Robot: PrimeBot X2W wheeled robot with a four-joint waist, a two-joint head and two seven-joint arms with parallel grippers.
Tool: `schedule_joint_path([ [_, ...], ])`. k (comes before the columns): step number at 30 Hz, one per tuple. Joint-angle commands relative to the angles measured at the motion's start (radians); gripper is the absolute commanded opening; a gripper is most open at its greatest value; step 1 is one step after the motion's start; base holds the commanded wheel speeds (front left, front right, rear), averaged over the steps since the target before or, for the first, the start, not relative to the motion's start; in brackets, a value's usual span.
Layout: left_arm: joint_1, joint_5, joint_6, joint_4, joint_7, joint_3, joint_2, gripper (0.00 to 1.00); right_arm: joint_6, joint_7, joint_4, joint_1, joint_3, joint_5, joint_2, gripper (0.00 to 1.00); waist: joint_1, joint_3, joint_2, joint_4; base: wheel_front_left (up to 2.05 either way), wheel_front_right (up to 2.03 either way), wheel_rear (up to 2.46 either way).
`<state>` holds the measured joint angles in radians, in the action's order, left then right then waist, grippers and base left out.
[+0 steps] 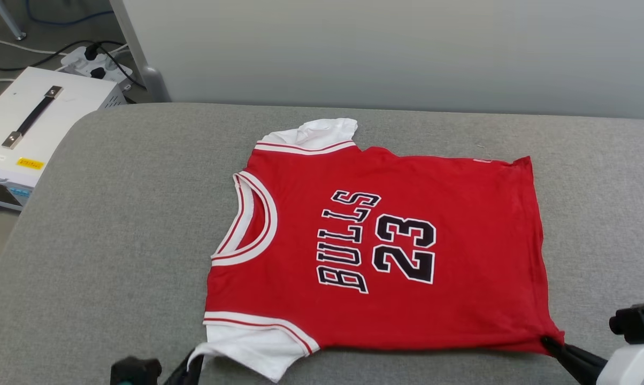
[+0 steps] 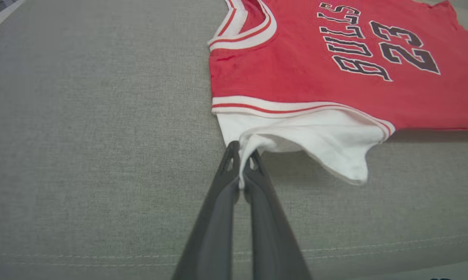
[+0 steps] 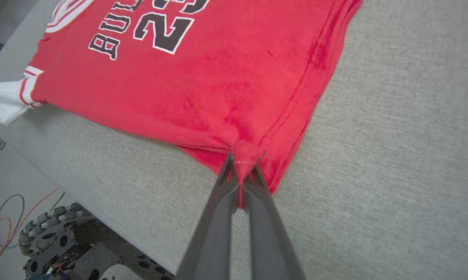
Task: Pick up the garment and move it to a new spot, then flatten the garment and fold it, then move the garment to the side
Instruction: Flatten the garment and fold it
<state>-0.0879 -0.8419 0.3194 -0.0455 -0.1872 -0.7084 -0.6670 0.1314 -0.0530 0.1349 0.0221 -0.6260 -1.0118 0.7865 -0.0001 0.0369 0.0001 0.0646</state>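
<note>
Nearest the robot, at about 7 o'clock in the head view, the left gripper (image 2: 241, 157) is clenched on the corner of the near white sleeve (image 2: 315, 140). At 5 o'clock the right gripper (image 3: 241, 165) is pinched tight on the near hem corner of the garment (image 1: 386, 256). The red jersey lies face up in the middle of the grey padded table (image 1: 113, 214), collar toward 9 o'clock and hem toward 3 o'clock. Its body is nearly smooth, and the far sleeve (image 1: 322, 133) is bunched at 12 o'clock. Beyond the table, at 10 o'clock, a white box (image 1: 38, 117) stands on the floor. Placing and spreading look largely done. By my reading, the near edge is held ready for a first fold, so folding and moving it aside remain.
</note>
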Motion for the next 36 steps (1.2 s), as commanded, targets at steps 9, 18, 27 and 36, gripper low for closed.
schedule_joint_path([
  [9,0.345,0.102,-0.11,0.074,0.073,-0.005,0.0,0.0,-0.001,-0.103,-0.076,0.074,0.174,0.067,-0.064,0.0,0.0001,0.105,-0.0001,-0.033,0.0,0.0,0.0],
  [18,0.595,0.138,-0.209,0.236,0.103,-0.005,0.046,0.0,-0.001,-0.176,-0.075,0.204,0.248,0.114,-0.13,0.0,0.0001,0.252,-0.0001,-0.079,0.0,0.0,0.0],
  [27,0.734,0.162,-0.275,0.452,0.084,-0.023,0.105,0.0,-0.001,-0.183,0.019,0.345,0.227,0.156,-0.175,0.0,0.0001,0.356,-0.0001,-0.081,0.0,0.0,0.0],
  [36,0.757,0.146,-0.348,0.672,0.04,-0.052,0.183,0.0,-0.001,-0.169,0.125,0.4,0.155,0.159,-0.196,0.0,0.0001,0.362,-0.0001,-0.073,0.0,0.0,0.0],
])
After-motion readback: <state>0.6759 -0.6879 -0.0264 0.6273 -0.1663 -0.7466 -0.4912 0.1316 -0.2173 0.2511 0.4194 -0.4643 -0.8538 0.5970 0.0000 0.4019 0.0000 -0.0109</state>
